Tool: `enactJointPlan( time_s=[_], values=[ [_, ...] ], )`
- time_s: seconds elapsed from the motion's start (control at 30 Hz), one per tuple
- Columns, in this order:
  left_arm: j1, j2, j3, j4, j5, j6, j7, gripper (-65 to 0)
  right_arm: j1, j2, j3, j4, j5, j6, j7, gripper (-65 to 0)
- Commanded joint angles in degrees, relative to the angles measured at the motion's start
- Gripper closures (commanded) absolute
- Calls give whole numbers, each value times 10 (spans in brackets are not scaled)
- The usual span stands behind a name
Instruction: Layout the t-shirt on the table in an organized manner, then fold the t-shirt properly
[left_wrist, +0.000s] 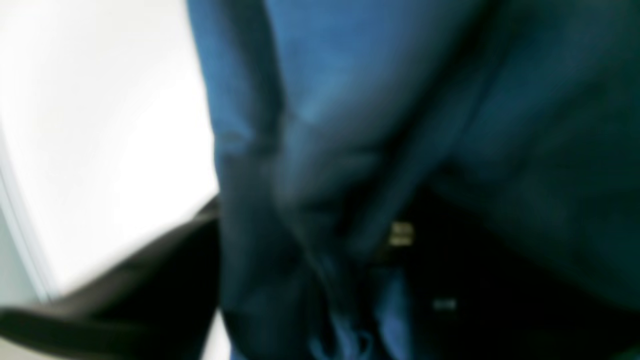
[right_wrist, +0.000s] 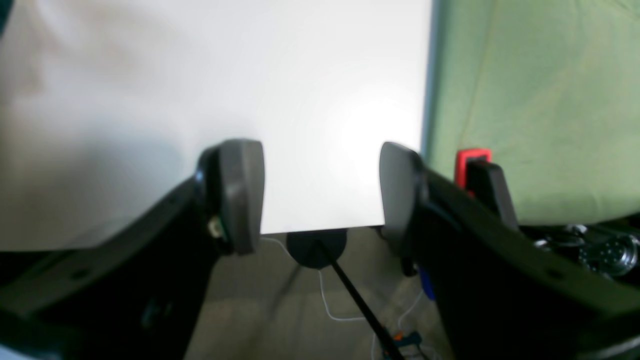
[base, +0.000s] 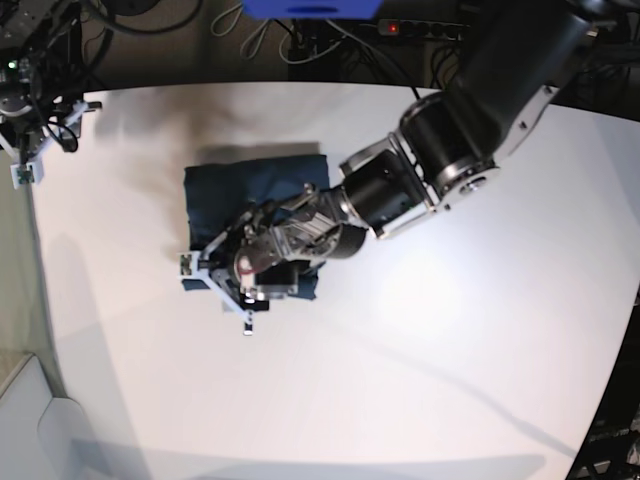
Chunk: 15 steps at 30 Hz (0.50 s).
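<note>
Fingers (right_wrist: 320, 195) of the right arm stand wide, empty; left fingers part open over the t-shirt (base: 255, 185).

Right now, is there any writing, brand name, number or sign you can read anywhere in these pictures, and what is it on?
No text can be read in any view.
Two pale tag-like patches by the dark navy-blue cotton t-shirt in the left wrist view: too blurred to tell if they carry writing.
Small white tabs on the left gripper over the smooth white table: too small to read.
Right gripper: small white tabs too, also too small to read.
</note>
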Motion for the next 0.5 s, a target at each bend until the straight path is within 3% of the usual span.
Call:
enactJointPlan(
  time_s=[0.0, 0.1, 0.23, 0.47],
  values=[
    [-4, -2, -8, -2, -1, -19, 20, -414, 2, 7, 2, 11, 5, 2, 9, -365],
    [-7, -2, -62, -1, -1, -19, 20, -553, -12, 7, 1, 11, 5, 2, 10, -365],
    [-16, -10, -136, 37, 0, -19, 20, -650, -18, 6, 0, 11, 5, 2, 13, -365],
    [-12, -60, -229, 168, 0, -19, 27, -650, -18, 3, -3, 11, 5, 2, 11, -365]
  ],
)
